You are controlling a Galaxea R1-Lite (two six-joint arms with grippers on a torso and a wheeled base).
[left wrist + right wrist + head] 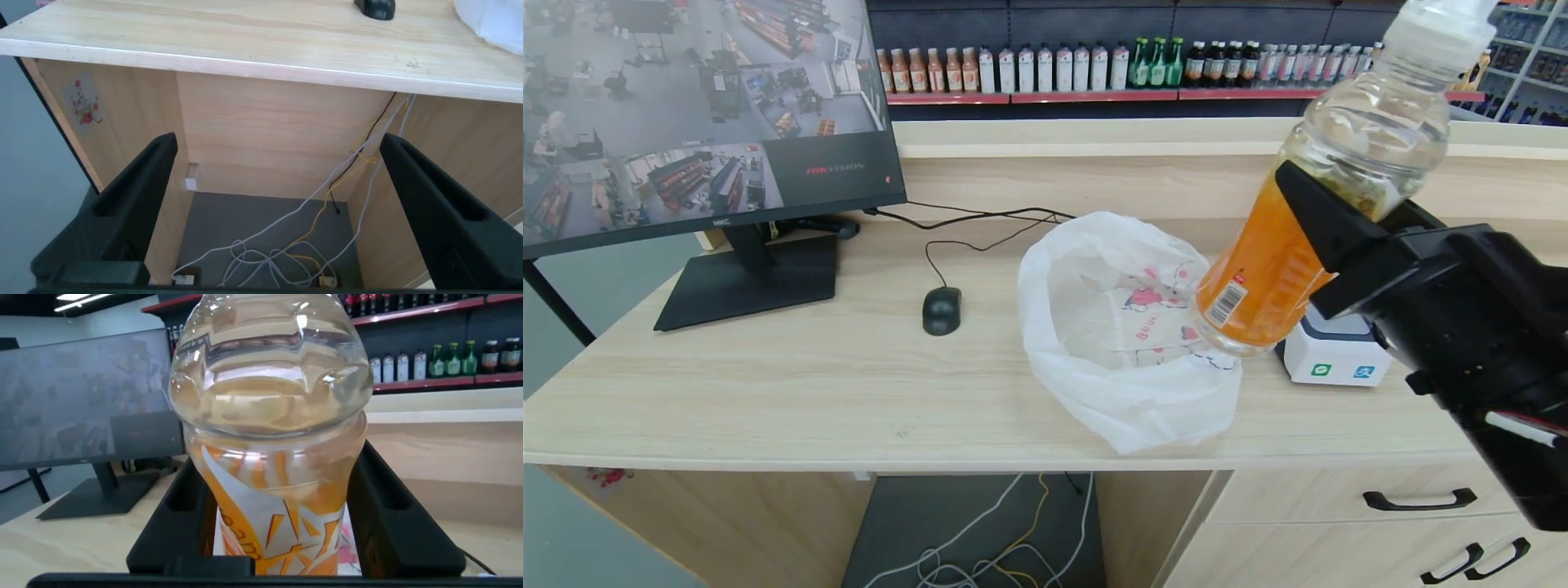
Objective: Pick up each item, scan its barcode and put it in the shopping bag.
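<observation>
Jaws on my right gripper [1331, 216] are clamped across the mid-body of the orange drink bottle [1274, 261], right where the label meets the clear shoulder. Jaws on my left gripper [278, 155] stand wide apart w/ nothing between, parked low in front of the counter's [768, 392] underside. The bottle hangs tilted above the counter, cap up and away, base down over the near right edge of the shopping bag [1045, 269], just beside the white scanner [1331, 363]. The barcode [1227, 304] sits low on the label and faces the bag side, not the scanner. So, as I judge it, if the scan isn't logged I should roll the wrist so the code turns toward the scanner's reading face, which I can't see behind the bottle and arm. Then I'd hold it flat-on and near, no wobble. After that I'd shift over the bag mouth, go base-first, stay off the limp rim so it doesn't fold shut, and let go low so the bottle doesn't tip the bag. My grip looks firm, but the plastic is smooth and round, so no fast swings. Count: 1 bottle in hand, 1 bag, 1 scanner, 1 mouse [942, 310], 1 monitor [686, 114], 2 grippers. Approx a long row of shelf bottles [1094, 67] stands behind, too many to count reliably.
</observation>
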